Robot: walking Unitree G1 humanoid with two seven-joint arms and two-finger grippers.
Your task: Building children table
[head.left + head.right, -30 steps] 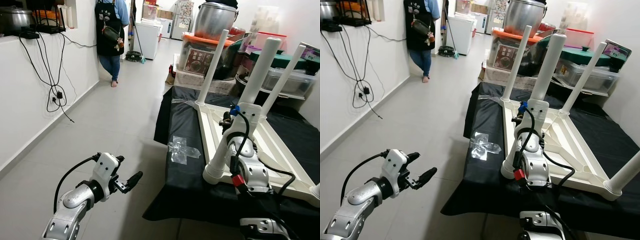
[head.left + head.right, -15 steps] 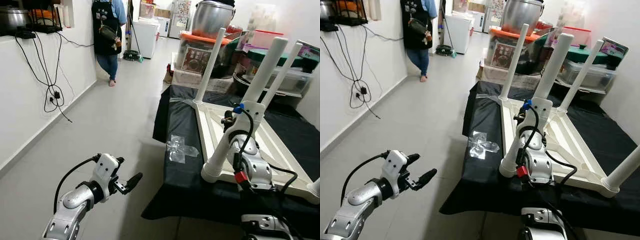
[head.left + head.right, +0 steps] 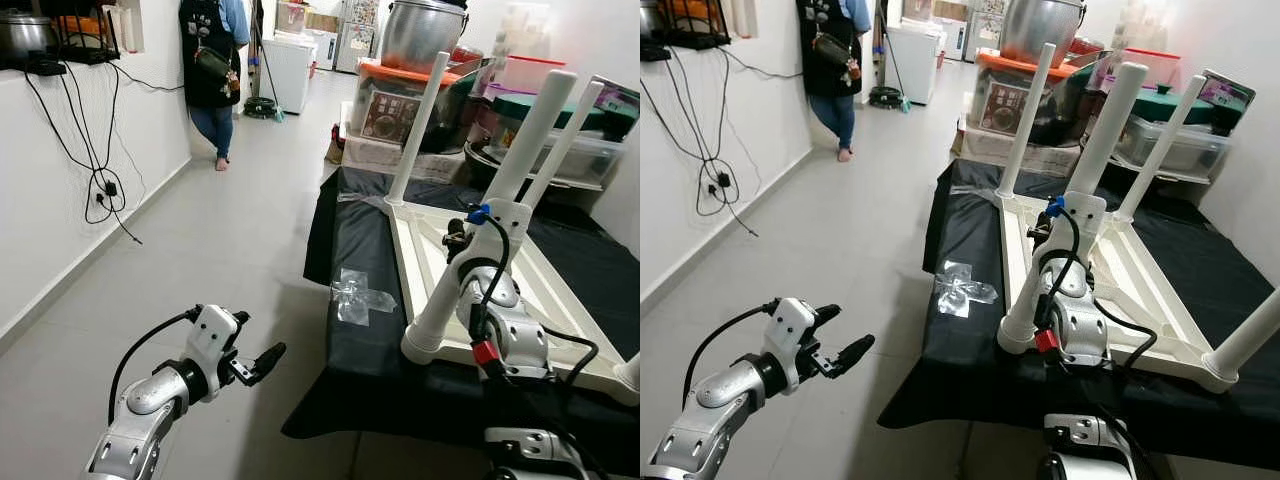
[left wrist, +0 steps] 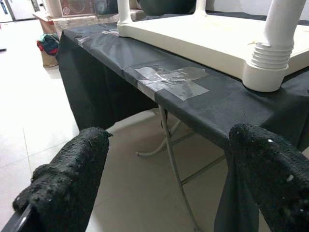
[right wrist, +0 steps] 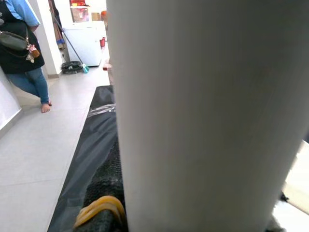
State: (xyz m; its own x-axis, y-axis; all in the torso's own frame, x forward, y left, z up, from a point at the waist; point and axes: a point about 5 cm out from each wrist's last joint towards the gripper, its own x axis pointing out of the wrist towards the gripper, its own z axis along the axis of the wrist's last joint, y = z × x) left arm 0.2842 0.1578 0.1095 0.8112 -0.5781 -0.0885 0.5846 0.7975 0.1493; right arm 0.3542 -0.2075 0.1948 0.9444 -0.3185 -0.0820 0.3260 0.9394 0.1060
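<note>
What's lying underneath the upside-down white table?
The upturned white table rests on a black cloth draped over a folding table. A crumpled piece of clear plastic lies on the cloth beside it. Whatever sits directly beneath the tabletop is covered.

The upturned children's table [image 3: 560, 300] is cream-white, its legs [image 3: 525, 150] white. The worktop [image 3: 350, 260] wears a plain black cloth with a clear, shiny plastic patch [image 3: 360, 298]. The floor [image 3: 230, 240] is pale grey tile. A steel pot [image 3: 425, 38] sits on an orange-lidded bin [image 3: 400, 100].
</note>
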